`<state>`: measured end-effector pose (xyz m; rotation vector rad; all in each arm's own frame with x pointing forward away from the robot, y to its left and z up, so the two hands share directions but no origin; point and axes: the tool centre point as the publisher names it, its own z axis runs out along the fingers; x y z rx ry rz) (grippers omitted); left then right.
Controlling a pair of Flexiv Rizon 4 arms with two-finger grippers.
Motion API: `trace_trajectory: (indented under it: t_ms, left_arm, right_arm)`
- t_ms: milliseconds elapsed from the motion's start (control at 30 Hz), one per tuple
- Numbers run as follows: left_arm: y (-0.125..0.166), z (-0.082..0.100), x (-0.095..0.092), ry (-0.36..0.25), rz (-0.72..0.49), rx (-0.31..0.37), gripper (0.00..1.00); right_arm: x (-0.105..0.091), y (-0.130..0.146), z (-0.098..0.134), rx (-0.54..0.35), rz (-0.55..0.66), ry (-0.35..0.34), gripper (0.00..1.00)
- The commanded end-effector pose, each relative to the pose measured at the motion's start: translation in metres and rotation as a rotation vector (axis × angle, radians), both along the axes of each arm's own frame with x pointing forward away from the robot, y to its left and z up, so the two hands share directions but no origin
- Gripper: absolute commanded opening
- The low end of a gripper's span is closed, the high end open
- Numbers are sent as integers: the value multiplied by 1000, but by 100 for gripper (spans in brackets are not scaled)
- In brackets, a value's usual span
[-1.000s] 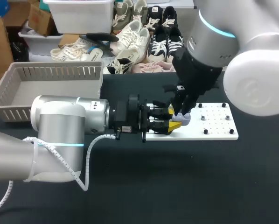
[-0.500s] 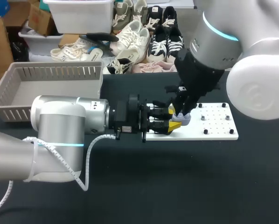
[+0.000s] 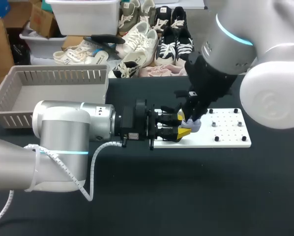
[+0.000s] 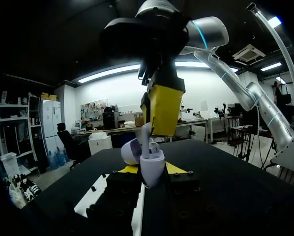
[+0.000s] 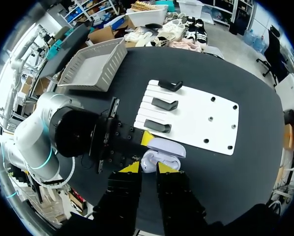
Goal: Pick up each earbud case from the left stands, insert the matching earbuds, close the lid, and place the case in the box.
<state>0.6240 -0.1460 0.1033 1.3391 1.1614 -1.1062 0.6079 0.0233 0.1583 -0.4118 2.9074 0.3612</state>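
My left gripper point(image 3: 180, 127) is shut on a pale lavender earbud case point(image 3: 194, 125), held just above the white board with its lid swung open. In the left wrist view the case point(image 4: 152, 167) sits between the yellow fingertips point(image 4: 130, 168), and a white earbud point(image 4: 154, 146) stands in its cavity. My right gripper point(image 3: 190, 119) comes down from above onto the open case. In the right wrist view its yellow tips point(image 5: 130, 167) pinch the small white earbud point(image 5: 148, 161) right at the case point(image 5: 166, 147).
The white pegboard point(image 3: 225, 130) lies under both grippers and carries three black stands point(image 5: 164, 104) on its left part. A grey slatted basket point(image 3: 53, 88) stands at the table's back left. Dark tabletop spreads in front of the board.
The right arm has shifted very slightly to the right. The left arm, the case and both grips look the same.
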Motion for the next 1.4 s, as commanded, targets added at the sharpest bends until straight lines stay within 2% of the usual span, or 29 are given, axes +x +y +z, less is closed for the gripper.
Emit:
trace_trajectory:
  t_ms: [33,867,1400]
  left_arm:
    - [0,0,-1,-2,6,-1,0]
    - [0,0,-1,-2,6,-1,0]
    - [0,0,-1,-2,6,-1,0]
  right_arm:
    - [-3,-3,0,6,-3,-10,0]
    - [-2,-2,-8,18,-3,4,0]
    - [1,2,-14,-24,4,24,0]
